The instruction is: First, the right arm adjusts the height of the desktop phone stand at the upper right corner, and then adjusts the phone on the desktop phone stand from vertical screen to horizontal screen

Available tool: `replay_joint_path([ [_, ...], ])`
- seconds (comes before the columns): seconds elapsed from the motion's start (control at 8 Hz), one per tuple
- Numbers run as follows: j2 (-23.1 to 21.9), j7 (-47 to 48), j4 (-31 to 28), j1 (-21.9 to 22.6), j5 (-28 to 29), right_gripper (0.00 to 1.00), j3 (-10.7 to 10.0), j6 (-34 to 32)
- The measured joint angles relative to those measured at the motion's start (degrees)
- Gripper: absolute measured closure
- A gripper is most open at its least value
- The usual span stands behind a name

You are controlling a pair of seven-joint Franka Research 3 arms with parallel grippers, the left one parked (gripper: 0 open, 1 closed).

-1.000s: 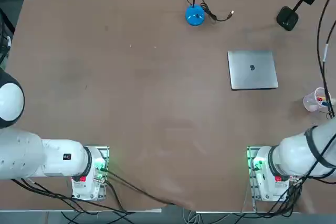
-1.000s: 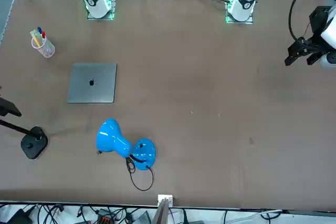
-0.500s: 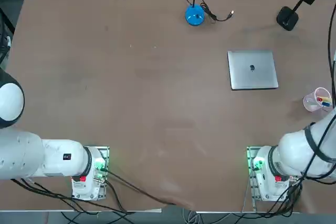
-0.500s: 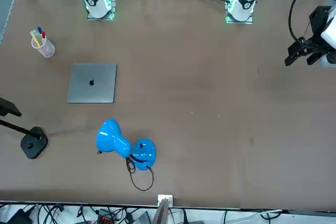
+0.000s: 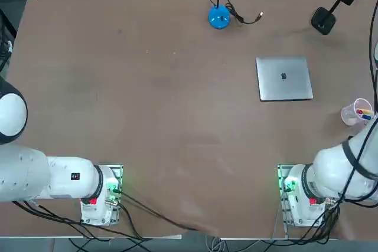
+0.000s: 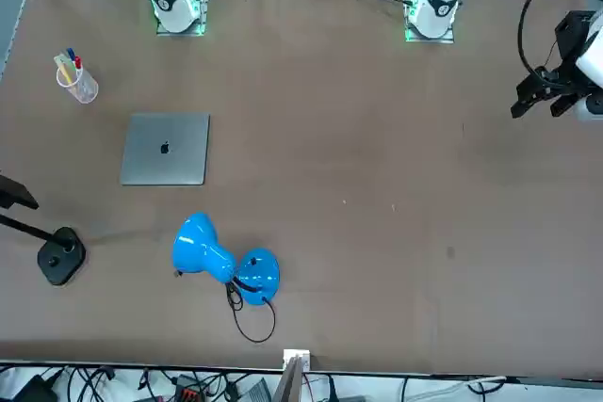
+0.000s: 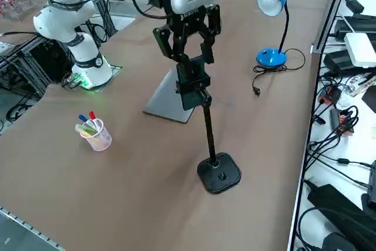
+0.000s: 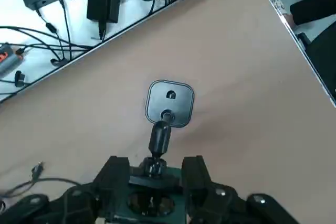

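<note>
The top view looks down from over the counter (image 5: 177, 98), the robot's way, and takes in both arms' bases. The front view faces the robot from across the counter, also from high up. The right side view looks diagonally down from the robot's right, nearer the stand (image 7: 219, 173). The wrist view, closest of all, looks past the jaws (image 8: 152, 184) onto the stand's base. All four share that base; the first three share the laptop (image 5: 284, 79).
</note>
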Motion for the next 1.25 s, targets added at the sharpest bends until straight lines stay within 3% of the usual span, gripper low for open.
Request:
replay_joint_path([
  [0.5, 2.4, 6.0, 0.1, -0.2, 0.0, 0.45, 0.0, 0.9],
  [1.25, 5.4, 7.9, 0.1, -1.0, 0.2, 0.45, 0.1, 1.5],
])
